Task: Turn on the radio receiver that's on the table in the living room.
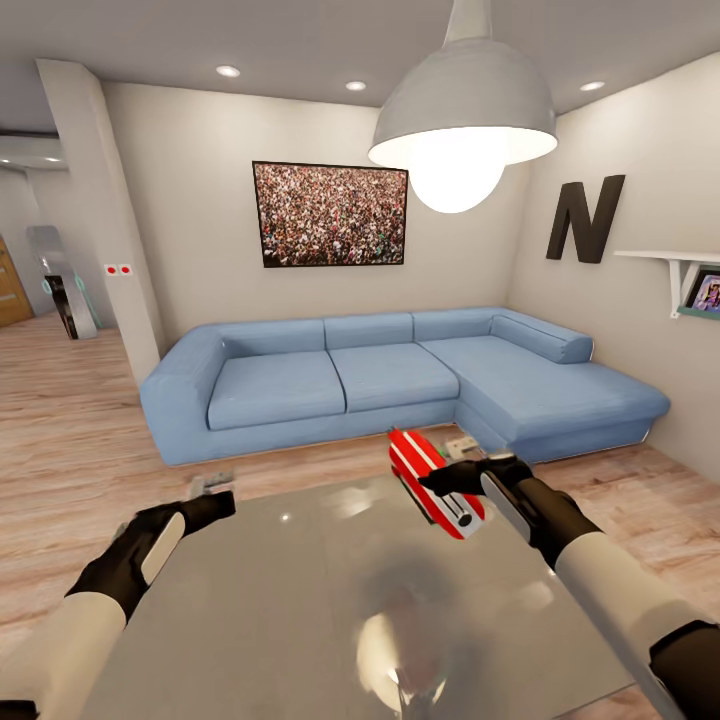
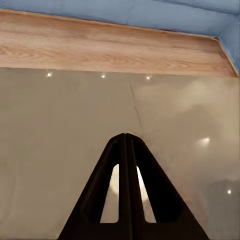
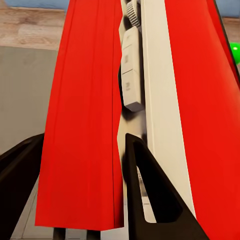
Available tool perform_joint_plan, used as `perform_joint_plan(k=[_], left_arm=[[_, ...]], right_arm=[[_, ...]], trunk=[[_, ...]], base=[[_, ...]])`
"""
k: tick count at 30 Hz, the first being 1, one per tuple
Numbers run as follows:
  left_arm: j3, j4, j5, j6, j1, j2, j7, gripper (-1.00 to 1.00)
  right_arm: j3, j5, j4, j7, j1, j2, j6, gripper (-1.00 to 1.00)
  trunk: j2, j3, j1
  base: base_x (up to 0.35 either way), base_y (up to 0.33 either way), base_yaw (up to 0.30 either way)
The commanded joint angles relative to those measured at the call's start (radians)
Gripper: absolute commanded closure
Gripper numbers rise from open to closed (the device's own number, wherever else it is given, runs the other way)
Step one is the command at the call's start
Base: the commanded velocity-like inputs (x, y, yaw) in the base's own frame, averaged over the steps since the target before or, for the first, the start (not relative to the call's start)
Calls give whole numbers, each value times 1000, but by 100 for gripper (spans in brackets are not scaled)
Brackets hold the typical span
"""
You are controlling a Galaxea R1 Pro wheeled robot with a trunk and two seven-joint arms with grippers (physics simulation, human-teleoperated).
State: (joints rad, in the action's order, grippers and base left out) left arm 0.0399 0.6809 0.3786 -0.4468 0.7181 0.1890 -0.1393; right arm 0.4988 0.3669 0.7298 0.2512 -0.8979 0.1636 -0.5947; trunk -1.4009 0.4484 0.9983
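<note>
Two fingers of the right gripper (image 3: pixel 82 185) straddle the red handle of the radio (image 1: pixel 432 478): in the right wrist view one finger sits on the outer side of the handle and the other in the slot between handle and white body, so the grip looks closed around the handle. The head view shows the radio tilted, near the table's (image 1: pixel 300 600) far right corner, with the right gripper (image 1: pixel 455 478) at its side. Whether its lower end touches the glass or hangs just above it cannot be told.

The left gripper (image 2: pixel 126 150) has its fingers pressed together, holding nothing, hovering over bare tabletop near the left edge (image 1: pixel 205 505), well apart from the radio.

Risks, judged from this pose: the hold is on a thin, smooth handle, so the radio could swing or slip out if the wrist turns fast. A drop would land it close to the table edge, and it might go over onto the floor (image 1: pixel 80 420) by the sofa (image 1: pixel 400 375). The row of white buttons (image 3: pixel 131 70) in the slot lies just beyond the inner finger; a careless push could jam the finger against them or press the wrong one. If the left arm must reach the switch, it has to cross most of the table, and a hard poke could knock the radio loose.

Hidden things: the dial face is mostly turned away or blocked by the gripper, and which control is the power switch is unclear. A small green spot (image 3: pixel 235 49) at the frame's edge is cut off. The small blurred pieces past the gripper tips are parts of my own grippers.
</note>
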Motion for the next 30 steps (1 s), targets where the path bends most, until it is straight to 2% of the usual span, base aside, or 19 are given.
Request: perform_joint_plan(k=[1,5,6,9,13,17,19,21,27,30], left_arm=[[0,-14,-1,12,-1,0,0,100],[0,-174,-12,113,-3,4,10,100],[1,-195,-12,128,-3,4,15,100],[1,-300,-13,234,-3,5,60,100],[5,-394,-11,317,-3,-5,82,100],[22,-450,-9,349,-3,-22,89,100],[62,-468,-11,359,-3,-29,94,100],[76,-473,-12,361,-3,-26,94,100],[86,-478,-12,364,-3,-24,95,100],[87,-478,-13,365,-3,-22,95,100]], right_arm=[[-1,2,1,0,2,0,3,100],[1,3,-1,2,26,-2,73,100],[1,3,-1,2,28,-2,78,100],[1,2,-1,1,33,-2,93,100],[1,1,-1,0,34,-3,95,100],[1,2,-1,0,34,-3,95,100],[1,3,-1,0,34,-3,96,100],[1,4,-2,0,35,-2,96,100],[0,7,-11,7,36,-1,89,100],[0,8,-21,55,36,0,86,100]], trunk=[[0,0,0],[0,0,0],[0,0,0],[0,0,0],[0,0,0],[0,0,0],[0,0,0],[0,0,0],[0,0,0],[0,0,0]], base=[[0,0,0],[0,0,0],[0,0,0],[0,0,0],[0,0,0],[0,0,0],[0,0,0],[0,0,0],[0,0,0],[0,0,0]])
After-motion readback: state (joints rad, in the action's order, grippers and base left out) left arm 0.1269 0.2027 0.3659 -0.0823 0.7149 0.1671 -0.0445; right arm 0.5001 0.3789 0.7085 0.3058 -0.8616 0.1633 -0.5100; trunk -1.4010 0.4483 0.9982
